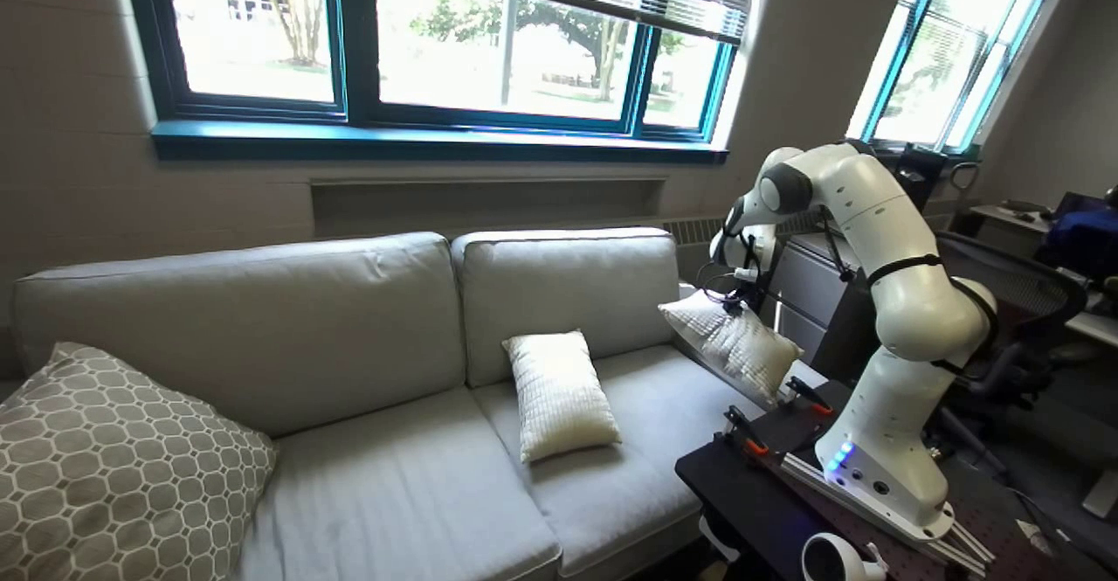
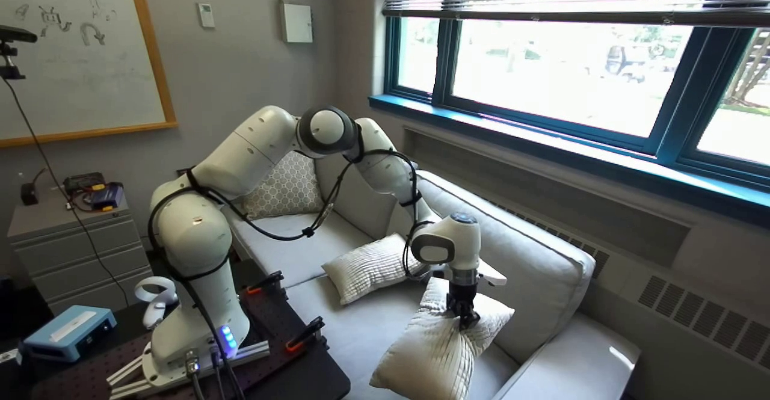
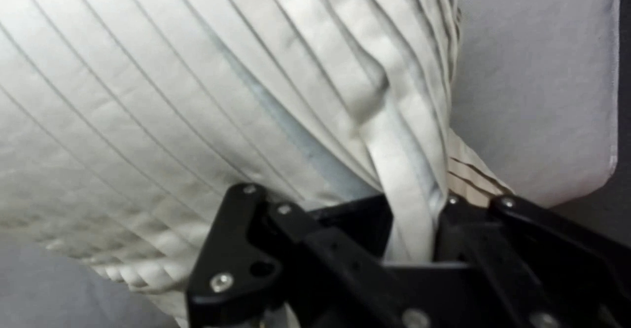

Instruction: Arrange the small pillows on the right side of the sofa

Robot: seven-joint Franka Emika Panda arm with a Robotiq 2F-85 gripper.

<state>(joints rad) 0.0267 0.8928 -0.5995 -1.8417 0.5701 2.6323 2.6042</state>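
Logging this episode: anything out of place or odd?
The held pillow is tilted, its cover creased and bunched where the jaws pinch it. The other small pillow lies near the middle of the sofa, away from the arm near the held one, arguably out of place for this task. No spill shows.

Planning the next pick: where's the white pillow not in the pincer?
In an exterior view, the loose pillow lies on the sofa's right seat cushion, left of the held pillow.

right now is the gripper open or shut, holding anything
Gripper: closed, holding a small white pleated pillow by a pinched fold of its cover.
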